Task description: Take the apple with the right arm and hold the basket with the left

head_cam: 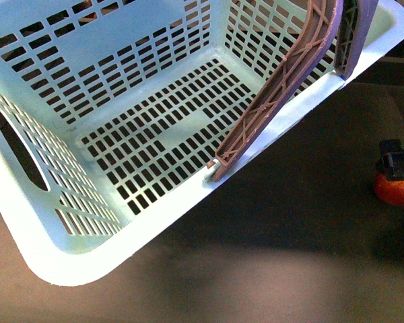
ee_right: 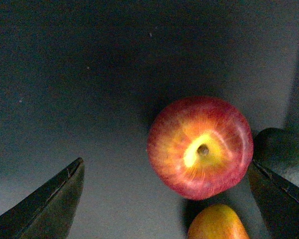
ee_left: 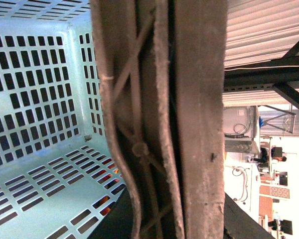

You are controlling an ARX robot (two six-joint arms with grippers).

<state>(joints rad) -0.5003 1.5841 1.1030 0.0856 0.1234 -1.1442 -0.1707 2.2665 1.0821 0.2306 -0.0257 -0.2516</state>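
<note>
The pale mint basket (head_cam: 47, 222) hangs tilted and fills most of the front view, empty inside. Its two mauve ribbed handles (head_cam: 289, 74) stand together at its far right side. In the left wrist view those handles (ee_left: 154, 119) fill the middle. My left gripper is shut on them, though its fingers do not show. The red apple (ee_right: 200, 147), with a yellow patch around the stem, lies on the dark table. My right gripper (ee_right: 165, 164) is open above it, and the apple sits close to one finger (ee_right: 279, 199). In the front view, this gripper (head_cam: 396, 160) hovers over the apple (head_cam: 395, 190) at the right edge.
An orange-yellow fruit (ee_right: 217, 221) touches or nearly touches the apple. A dark round fruit (ee_right: 284, 147) lies right beside it, behind one finger. The dark tabletop (head_cam: 289, 222) stretches between the basket and the apple.
</note>
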